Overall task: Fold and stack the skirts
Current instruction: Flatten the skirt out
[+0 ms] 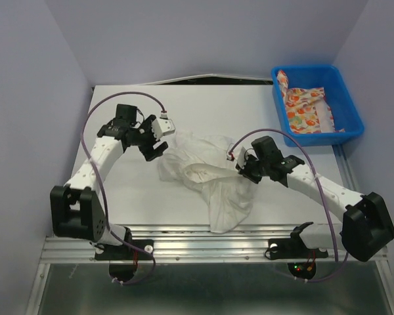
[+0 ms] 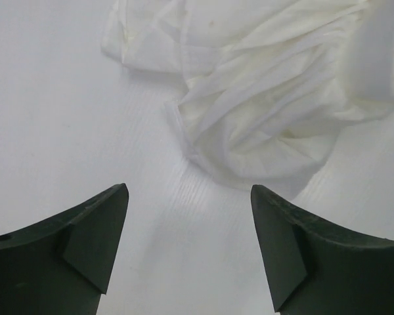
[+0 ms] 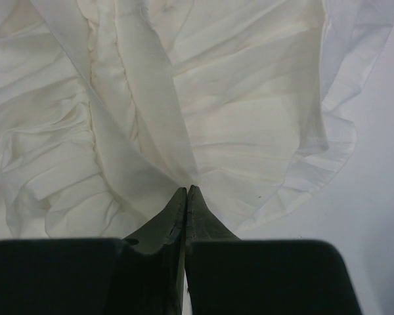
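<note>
White skirt limp, light, slack; right end effector pinched on the waistband, left end effector released, should take the waistband's other end.

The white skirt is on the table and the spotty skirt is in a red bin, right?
The bin is blue, not red; the top external view shows it. The white skirt is on the table and the spotty skirt is in the bin.
</note>
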### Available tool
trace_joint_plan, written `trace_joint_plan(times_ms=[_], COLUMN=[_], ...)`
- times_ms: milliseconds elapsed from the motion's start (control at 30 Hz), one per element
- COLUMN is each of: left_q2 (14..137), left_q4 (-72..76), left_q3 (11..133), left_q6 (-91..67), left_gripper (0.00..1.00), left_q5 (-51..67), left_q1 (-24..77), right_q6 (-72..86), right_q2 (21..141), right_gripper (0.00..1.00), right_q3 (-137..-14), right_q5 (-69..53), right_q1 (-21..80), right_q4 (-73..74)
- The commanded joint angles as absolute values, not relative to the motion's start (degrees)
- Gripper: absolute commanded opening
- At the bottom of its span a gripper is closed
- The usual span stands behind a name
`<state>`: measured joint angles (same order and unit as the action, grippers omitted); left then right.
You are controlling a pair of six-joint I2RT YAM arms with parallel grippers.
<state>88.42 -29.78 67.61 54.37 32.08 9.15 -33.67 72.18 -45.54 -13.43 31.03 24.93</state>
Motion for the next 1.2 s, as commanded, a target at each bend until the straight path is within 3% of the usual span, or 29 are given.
trace_joint_plan(times_ms=[0, 367, 667, 833, 1000, 1033, 1100, 1167], left_q2=[75.6, 73.9, 77.6, 79.1, 81.2, 81.1, 80.7, 80.4], left_q4=[-33.4, -21.4, -15.3, -13.7, -11.5, -11.3, -11.2, -12.0], left_q3=[63.0, 50.2, 49.0, 49.0, 51.1, 51.4, 52.0, 52.4], left_q6=[61.9, 64.4, 64.1, 63.6, 60.5, 59.9, 58.7, 57.9], left_gripper=[0.88, 0.86, 0.87, 0.82, 0.56, 0.45, 0.31, 0.08], left_q5=[40.5, 31.1, 26.7, 26.5, 26.5, 27.2, 27.7, 27.6], left_q1=[10.4, 27.6, 32.8, 34.9, 35.2, 35.2, 35.2, 35.1], right_q6=[-32.3, -31.7, -32.0, -32.0, -31.8, -31.6, -31.0, -30.4], right_q2=[72.7, 71.7, 71.4, 71.4, 70.8, 70.8, 70.6, 70.6], right_gripper=[0.01, 0.01, 0.01, 0.01, 0.01, 0.01, 0.01, 0.01], right_q3=[-46.6, -46.4, -46.2, -46.1, -45.9, -45.9, -46.0, -46.7], right_q5=[-15.9, -15.9, -15.6, -15.6, -15.7, -15.8, -15.9, -16.1], right_q1=[30.7, 29.1, 28.6, 28.6, 28.0, 28.0, 27.5, 26.9], right_q4=[22.4, 22.5, 22.6, 22.6, 22.6, 22.6, 22.6, 22.8])
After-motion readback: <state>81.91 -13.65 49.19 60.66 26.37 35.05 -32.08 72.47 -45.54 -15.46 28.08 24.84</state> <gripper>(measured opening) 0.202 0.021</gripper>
